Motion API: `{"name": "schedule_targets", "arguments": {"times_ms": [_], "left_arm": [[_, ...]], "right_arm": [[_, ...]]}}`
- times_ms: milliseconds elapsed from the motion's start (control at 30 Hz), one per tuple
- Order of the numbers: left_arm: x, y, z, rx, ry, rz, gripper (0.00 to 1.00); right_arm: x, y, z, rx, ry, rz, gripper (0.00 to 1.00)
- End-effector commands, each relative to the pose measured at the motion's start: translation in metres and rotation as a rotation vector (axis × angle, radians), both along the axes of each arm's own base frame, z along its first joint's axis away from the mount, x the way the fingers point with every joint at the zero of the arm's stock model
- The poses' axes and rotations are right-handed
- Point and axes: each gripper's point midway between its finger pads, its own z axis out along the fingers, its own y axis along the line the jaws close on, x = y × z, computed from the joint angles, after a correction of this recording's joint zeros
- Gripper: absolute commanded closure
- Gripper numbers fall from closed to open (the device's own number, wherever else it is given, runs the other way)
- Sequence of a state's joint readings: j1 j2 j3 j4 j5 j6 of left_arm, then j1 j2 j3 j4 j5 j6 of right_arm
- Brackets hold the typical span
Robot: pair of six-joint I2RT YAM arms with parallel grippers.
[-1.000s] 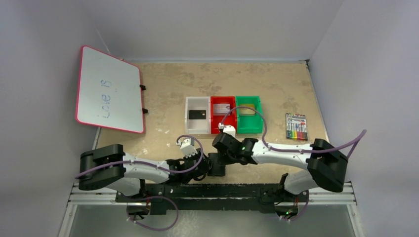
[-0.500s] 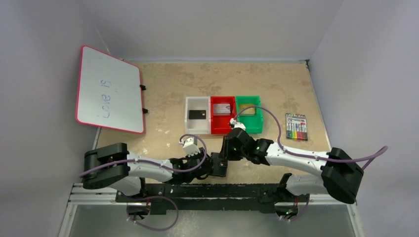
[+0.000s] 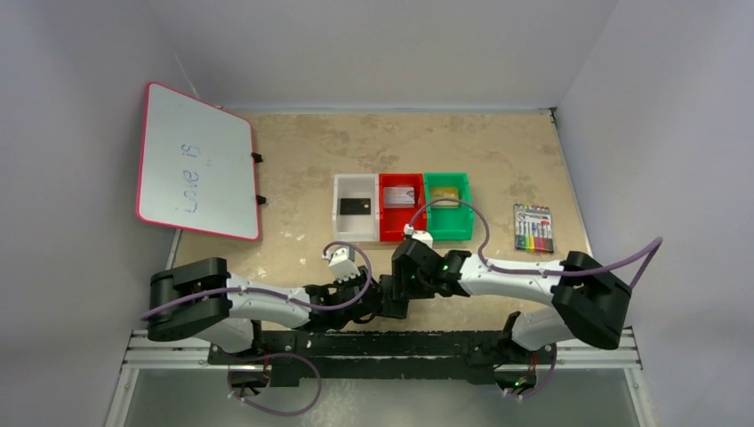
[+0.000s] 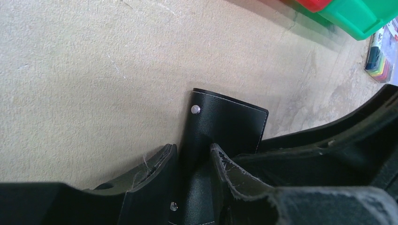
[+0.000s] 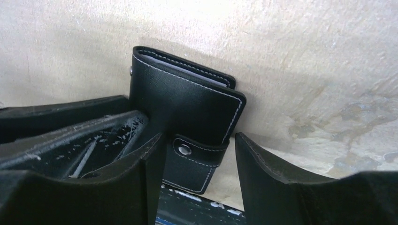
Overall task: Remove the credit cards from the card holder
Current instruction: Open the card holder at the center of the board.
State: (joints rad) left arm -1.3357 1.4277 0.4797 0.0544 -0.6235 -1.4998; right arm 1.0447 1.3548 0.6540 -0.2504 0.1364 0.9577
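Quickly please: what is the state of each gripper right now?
Left gripper: closed on the card holder.
Right gripper: open, jaws on either side of the holder's strap.

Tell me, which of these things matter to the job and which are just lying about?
Job: card holder; black card in white bin; silver card in red bin; gold card in green bin.
Lying about: whiteboard; marker pack.

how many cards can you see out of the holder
3. The black card lies in the white bin, the silver card in the red bin, the tan card in the green bin. The folded holder could hide more.
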Motion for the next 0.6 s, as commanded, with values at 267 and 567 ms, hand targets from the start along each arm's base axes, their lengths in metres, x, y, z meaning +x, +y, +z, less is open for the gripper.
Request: {"name": "schedule_targets", "arguments": {"times_ms": [267, 567], "left_arm": [[-0.022, 0.050, -0.046, 0.243, 0.088, -0.057, 0.66], [-0.021, 0.040, -0.041, 0.218, 0.075, -0.080, 0.58]], "right_arm": [[0.016, -0.003, 0.006, -0.079, -0.052, -0.047, 0.83], [0.004, 0.028, 0.035, 0.148, -0.060, 0.071, 0.97]]}}
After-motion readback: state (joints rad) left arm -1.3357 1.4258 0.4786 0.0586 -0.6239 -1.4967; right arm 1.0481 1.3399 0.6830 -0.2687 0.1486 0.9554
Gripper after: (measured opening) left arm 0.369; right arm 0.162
